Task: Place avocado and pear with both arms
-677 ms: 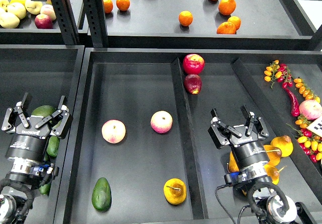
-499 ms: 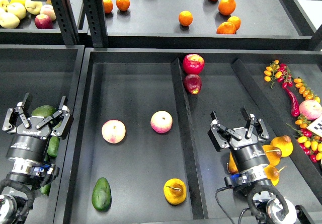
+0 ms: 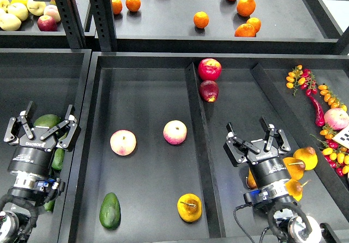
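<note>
The avocado (image 3: pixel 109 210) lies at the front left of the middle tray. The pear (image 3: pixel 189 207) lies at the front right of the same tray, stem up. My left gripper (image 3: pixel 42 124) is open and empty over the left bin, above other green avocados (image 3: pixel 48 121). My right gripper (image 3: pixel 254 135) is open and empty over the right tray, above other yellow pears (image 3: pixel 305 157). Neither gripper touches the avocado or the pear.
Two pink-and-cream peaches (image 3: pixel 123 142) (image 3: pixel 175 132) lie mid-tray. A divider wall (image 3: pixel 197 144) separates the middle and right trays. Red apples (image 3: pixel 209 69) sit at its far end. Peppers and small tomatoes (image 3: pixel 322 104) lie at right. Oranges (image 3: pixel 201 19) sit on the back shelf.
</note>
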Tool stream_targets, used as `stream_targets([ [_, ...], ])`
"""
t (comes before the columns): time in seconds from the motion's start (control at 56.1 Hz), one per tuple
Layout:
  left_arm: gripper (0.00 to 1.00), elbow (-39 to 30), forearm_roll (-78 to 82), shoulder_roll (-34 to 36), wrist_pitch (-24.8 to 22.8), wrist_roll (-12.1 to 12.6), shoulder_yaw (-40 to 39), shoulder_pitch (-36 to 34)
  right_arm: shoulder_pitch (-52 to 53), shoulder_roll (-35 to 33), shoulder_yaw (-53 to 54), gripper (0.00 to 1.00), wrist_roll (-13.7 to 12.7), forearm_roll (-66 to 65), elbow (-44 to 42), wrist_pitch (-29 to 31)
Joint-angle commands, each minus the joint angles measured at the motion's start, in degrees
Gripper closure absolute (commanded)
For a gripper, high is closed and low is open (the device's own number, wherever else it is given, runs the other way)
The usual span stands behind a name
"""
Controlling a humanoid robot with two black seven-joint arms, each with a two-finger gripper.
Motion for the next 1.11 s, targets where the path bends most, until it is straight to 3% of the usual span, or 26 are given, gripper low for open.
stream_targets([
  [0.0, 0.0, -0.07, 0.0, 0.0, 0.0, -0.16, 0.17, 0.0, -0.03, 0.0, 0.06, 0.0, 0.0, 0.0, -0.09, 0.0],
  [0.856, 0.0, 1.69, 7.37, 0.0, 0.0, 0.28, 1.49, -0.7, -0.47, 0.0, 0.85, 0.0, 0.09, -1.23, -0.17, -0.26],
  [1.087, 0.0, 1.78, 12.65, 1.49, 0.0, 3.7, 4.83, -2.28, -0.64, 0.0, 1.99, 0.0, 0.18, -2.29, -0.35, -0.53],
])
